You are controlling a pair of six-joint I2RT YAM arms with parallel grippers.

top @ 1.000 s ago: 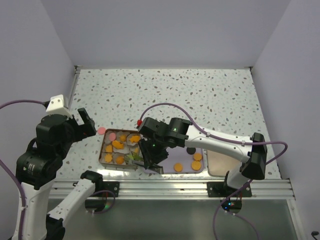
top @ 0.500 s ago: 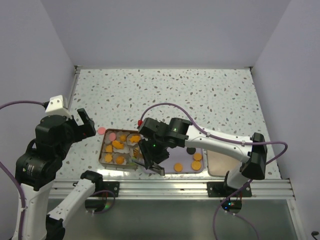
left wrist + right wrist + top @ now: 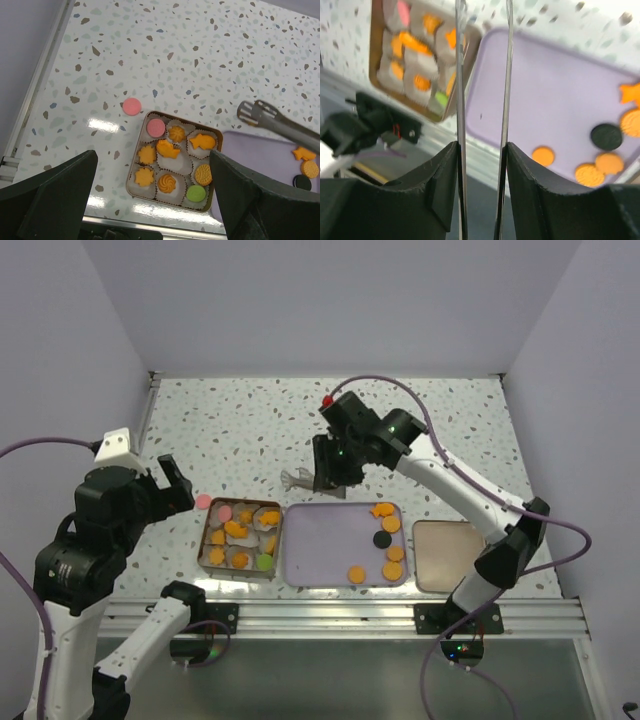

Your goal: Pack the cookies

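The cookies are split. A brown box (image 3: 243, 538) with white paper cups holds several orange ones, a pink one and a green one (image 3: 196, 192). More orange cookies and a black disc (image 3: 381, 539) lie on the purple tray (image 3: 330, 550). One pink disc (image 3: 203, 501) lies on the table left of the box. My right gripper (image 3: 335, 465) is shut on metal tongs (image 3: 298, 480), held high behind the tray; the tong tips are apart and empty. My left gripper (image 3: 170, 485) is open and empty, above the table left of the box.
A tan lid or tray (image 3: 450, 555) lies right of the purple tray. A metal rail (image 3: 340, 615) runs along the near table edge. White walls close the table on three sides.
My right arm has lifted the tongs from the box's near right corner and swung them back and up. The green cookie now lies in the box's near right cup. The left arm has not moved.
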